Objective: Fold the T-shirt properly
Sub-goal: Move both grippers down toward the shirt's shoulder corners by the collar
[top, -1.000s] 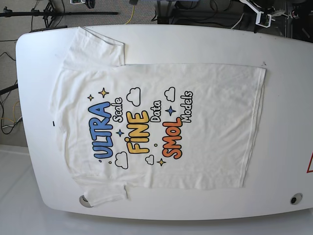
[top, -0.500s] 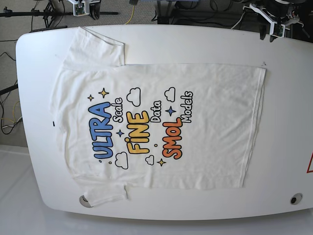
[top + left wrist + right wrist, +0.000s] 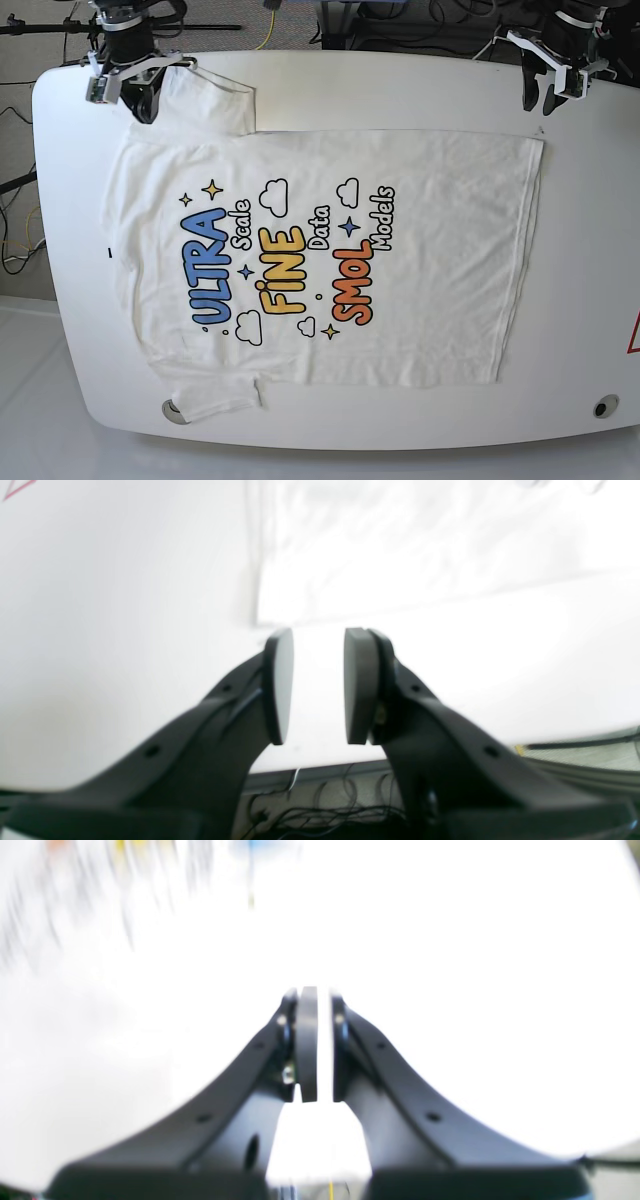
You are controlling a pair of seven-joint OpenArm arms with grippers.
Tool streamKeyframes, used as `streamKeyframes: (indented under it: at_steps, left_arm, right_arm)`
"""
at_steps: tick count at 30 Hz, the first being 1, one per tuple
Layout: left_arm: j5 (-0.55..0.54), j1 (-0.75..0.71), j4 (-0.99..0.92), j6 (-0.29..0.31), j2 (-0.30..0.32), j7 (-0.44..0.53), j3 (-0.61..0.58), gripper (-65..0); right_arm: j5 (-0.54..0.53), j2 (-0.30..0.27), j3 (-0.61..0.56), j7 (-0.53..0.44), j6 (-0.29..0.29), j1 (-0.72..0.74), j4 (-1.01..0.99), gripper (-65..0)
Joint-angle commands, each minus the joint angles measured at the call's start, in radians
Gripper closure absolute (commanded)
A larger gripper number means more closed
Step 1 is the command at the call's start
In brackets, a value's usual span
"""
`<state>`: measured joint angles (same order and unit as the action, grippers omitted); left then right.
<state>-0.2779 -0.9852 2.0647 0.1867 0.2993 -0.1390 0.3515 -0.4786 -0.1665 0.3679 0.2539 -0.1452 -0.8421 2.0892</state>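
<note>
A: Nearest the camera, what lies on the table [image 3: 60, 300]?

B: The T-shirt [image 3: 330, 260], spread flat and print up, lower sleeve [image 3: 215, 392] at the near edge, hem toward the view's right. No fold is made yet.

A: And farther back?

B: Both arms have just come in from the far edge. The left gripper [image 3: 545, 88] hovers near the hem corner, its pads [image 3: 276, 685] spread with nothing between. The right gripper [image 3: 125, 88] hangs over the upper sleeve [image 3: 205, 100], barely parted, empty.

A: So the corner grasps seem next.
</note>
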Motion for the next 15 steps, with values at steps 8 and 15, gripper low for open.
streamKeyframes:
  at_steps: [8,15]
  left_arm:
    - [-0.055,0.036,0.026,0.093,0.009,-0.039,0.016,-19.1]
    - [-0.054,0.095,0.007,0.100,0.007,-0.067,0.025,-19.9]
  right_arm:
    - [-0.125,-0.027,0.087,0.126,-0.070,0.046,0.033,-17.8]
    - [-0.151,-0.091,0.084,0.116,-0.053,0.035,-0.005,-24.3]
